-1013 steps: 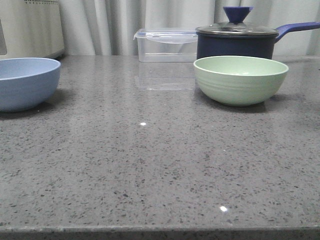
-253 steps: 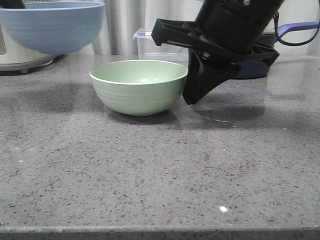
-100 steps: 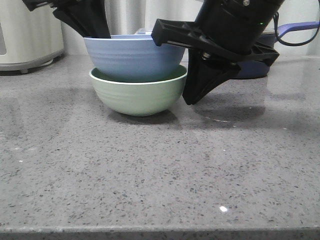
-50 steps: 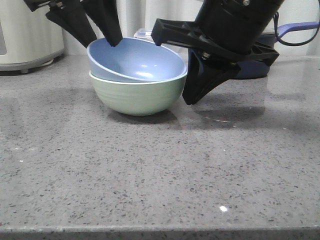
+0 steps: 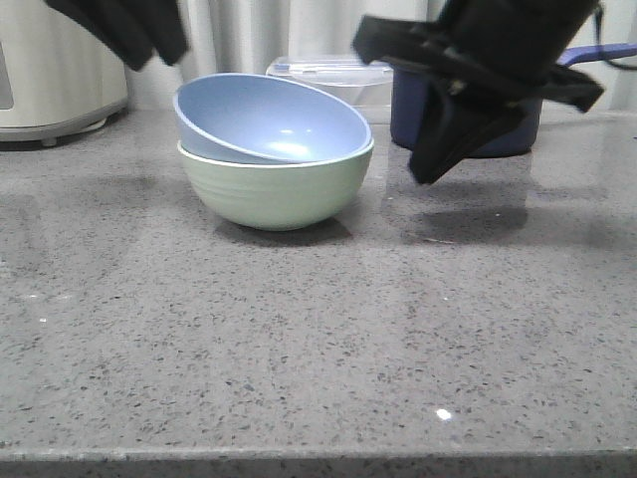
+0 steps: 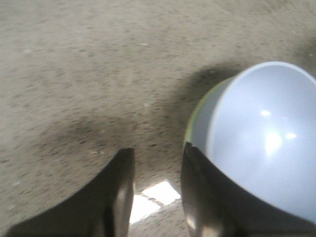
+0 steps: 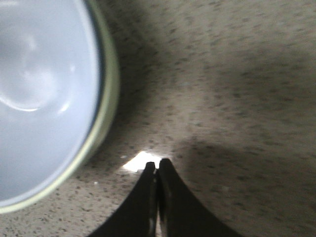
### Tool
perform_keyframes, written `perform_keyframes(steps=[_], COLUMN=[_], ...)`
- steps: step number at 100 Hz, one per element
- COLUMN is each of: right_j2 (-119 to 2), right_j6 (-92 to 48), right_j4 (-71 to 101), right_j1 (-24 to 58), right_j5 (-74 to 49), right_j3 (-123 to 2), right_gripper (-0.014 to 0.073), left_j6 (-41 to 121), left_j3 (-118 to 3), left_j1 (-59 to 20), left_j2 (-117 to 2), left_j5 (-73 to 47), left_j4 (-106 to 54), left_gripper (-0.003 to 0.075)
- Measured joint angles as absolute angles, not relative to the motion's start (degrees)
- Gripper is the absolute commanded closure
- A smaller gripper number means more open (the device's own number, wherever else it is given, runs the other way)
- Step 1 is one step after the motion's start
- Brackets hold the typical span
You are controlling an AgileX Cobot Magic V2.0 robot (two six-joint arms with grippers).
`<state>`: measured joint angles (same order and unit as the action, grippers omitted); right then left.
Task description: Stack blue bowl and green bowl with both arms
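The left black angular gripper (image 6: 155, 190) is hanging with its fingers (image 6: 118, 182) parted and nothing between them, up and to the left of the bowls above the grey speckled stone counter (image 5: 299, 339). The right black angular gripper (image 7: 157, 197) is showing its fingers (image 7: 168, 197) pressed together on nothing, hovering to the right of the bowls. Between the two arms, the round pale periwinkle-blue matte bowl (image 5: 267, 118) is sitting tilted inside the round pale mint-green ridged bowl (image 5: 277, 189), its opening leaning toward the front. Behind are standing a dark navy lidded saucepan (image 5: 403, 105) and a clear plastic lidded container (image 5: 323, 75).
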<state>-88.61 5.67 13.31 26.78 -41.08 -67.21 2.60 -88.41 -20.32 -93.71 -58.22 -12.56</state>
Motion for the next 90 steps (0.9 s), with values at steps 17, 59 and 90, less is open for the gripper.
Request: perform_keyframes(steps=[17, 59, 90], right_j2=[-84.57, -71.15, -58.13], right_j6=[5.65, 5.69, 5.69], right_j4=[11.82, 9.37, 7.92], right_j1=[22.98, 12.66, 11.71], right_j5=[-41.46, -39.17, -34.62], right_j3=[-65.71, -54.49, -46.32], right_gripper=[0.0666, 0.0666, 0.0666], left_j6=[2.6, 2.6, 2.6], left_j3=[-83.02, -67.83, -53.76], left_j1=[-15.4, -4.64, -3.57], left_j2=[-87.77, -70.65, -56.78], left_j5=[-55.95, -51.06, -40.51], left_j4=[-11.49, -7.38, -5.8], left_gripper=[0.0643, 0.0741, 0.0741])
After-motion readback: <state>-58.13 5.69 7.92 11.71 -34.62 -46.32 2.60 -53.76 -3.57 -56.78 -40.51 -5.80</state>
